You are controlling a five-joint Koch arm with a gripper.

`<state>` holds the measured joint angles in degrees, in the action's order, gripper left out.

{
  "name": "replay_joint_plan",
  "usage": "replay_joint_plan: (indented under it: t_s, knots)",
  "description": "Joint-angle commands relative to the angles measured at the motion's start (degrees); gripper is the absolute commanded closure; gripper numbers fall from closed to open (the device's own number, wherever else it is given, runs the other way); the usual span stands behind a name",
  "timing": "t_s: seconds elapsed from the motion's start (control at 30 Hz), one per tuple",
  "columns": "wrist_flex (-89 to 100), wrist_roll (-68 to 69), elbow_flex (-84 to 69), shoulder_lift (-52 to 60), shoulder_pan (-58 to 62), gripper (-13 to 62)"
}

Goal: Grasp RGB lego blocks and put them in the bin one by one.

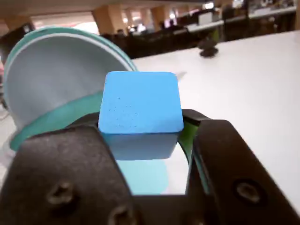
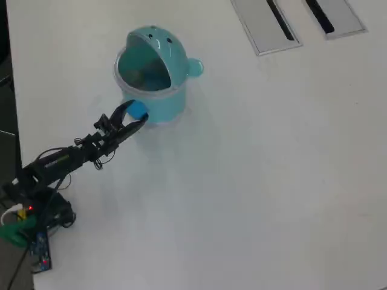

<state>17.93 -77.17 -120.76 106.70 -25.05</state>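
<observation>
Blue cube (image 1: 140, 112) front and centre in the wrist view, clamped between the two black fingers (image 1: 61, 187), which are closed on its sides. A sliver of green shows just behind the right-hand finger, too hidden to say what it is. Behind the cube looms the teal bin (image 1: 56, 79), its pale inside wall filling the upper left of that view, hood curving over the top.

From overhead, the gripper (image 2: 136, 115) has the cube (image 2: 138, 109) right at the bin's (image 2: 151, 66) lower left edge, against the outside wall just below the rim. Whether the cube touches the wall I cannot tell. The bin's mouth faces up and towards the arm, its two dark dots near the top of the dome and its knob sticking out to the right. Something dull lies inside it, too blurred to name.

The arm (image 2: 66, 157) reaches up and right from its base (image 2: 33, 220) in the lower left corner. Two grey slotted panels (image 2: 266, 24) sit on the white desk (image 2: 260, 169) at the top right, well apart from the bin.
</observation>
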Motion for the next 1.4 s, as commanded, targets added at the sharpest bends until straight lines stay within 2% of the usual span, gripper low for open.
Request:
replay_joint_plan:
  t_s: [0.0, 0.07, 0.1, 0.2, 0.43, 0.7, 1.23, 1.3, 1.37]
  knots:
    - [0.5, 0.0, 4.7, 3.4, -2.2, 33.0]
    - [-1.8, 0.0, 6.2, 4.9, -4.7, 33.5]
    - [-3.9, 0.0, 7.4, 6.9, -8.5, 37.9]
    - [-9.0, -0.4, 9.8, 7.9, -13.2, 37.9]
    - [-19.0, -1.3, 18.2, 5.2, -15.7, 37.9]
    - [-21.2, -1.3, 29.3, -8.6, -18.2, 37.8]
    - [-18.1, -2.8, 54.6, -33.5, -13.9, 37.7]
    - [-18.1, -6.2, 55.5, -34.8, -14.0, 36.0]
    - [-18.2, -11.3, 55.9, -36.0, -13.9, 31.2]
